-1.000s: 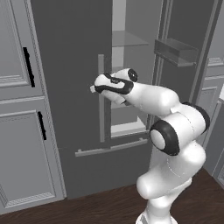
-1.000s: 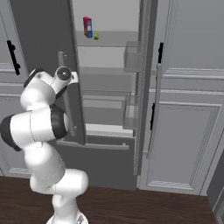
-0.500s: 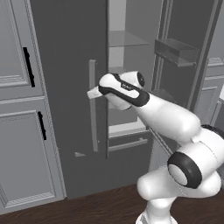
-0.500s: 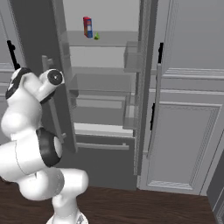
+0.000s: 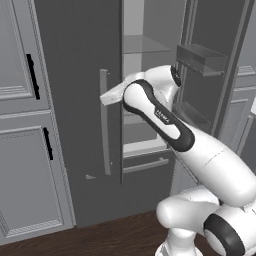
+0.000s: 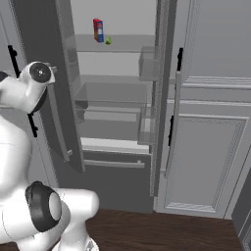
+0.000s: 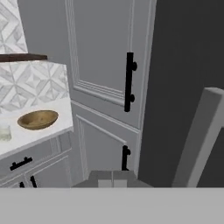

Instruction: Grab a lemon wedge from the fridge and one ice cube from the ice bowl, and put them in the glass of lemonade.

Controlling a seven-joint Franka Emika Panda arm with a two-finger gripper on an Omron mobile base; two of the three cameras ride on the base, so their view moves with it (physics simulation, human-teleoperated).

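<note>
The fridge (image 6: 115, 169) stands with its double doors open. On its top shelf the tiny yellow-green lemon wedge (image 6: 108, 41) lies just right of a red carton (image 6: 98, 30). My gripper (image 5: 104, 97) is shut on nothing, at the outer face of the open left door, close to the top of its long bar handle (image 5: 104, 130). In the hand view the gripper (image 7: 112, 180) has its fingertips pressed together and that handle (image 7: 199, 140) rises at the right. The wooden ice bowl (image 7: 38, 119) sits on a white counter, with the glass of lemonade (image 7: 4, 131) left of it.
Light grey panelled cabinets with black handles (image 7: 129, 81) flank the fridge on the left. The right fridge door (image 6: 164, 98) stands open, with bins on it (image 5: 202, 56). More grey cabinets (image 6: 211, 147) are on the right. The floor is dark wood.
The jaws have closed. The arm has swung left and drawn back from the fridge, and the left door stands a little wider open than a second ago.
</note>
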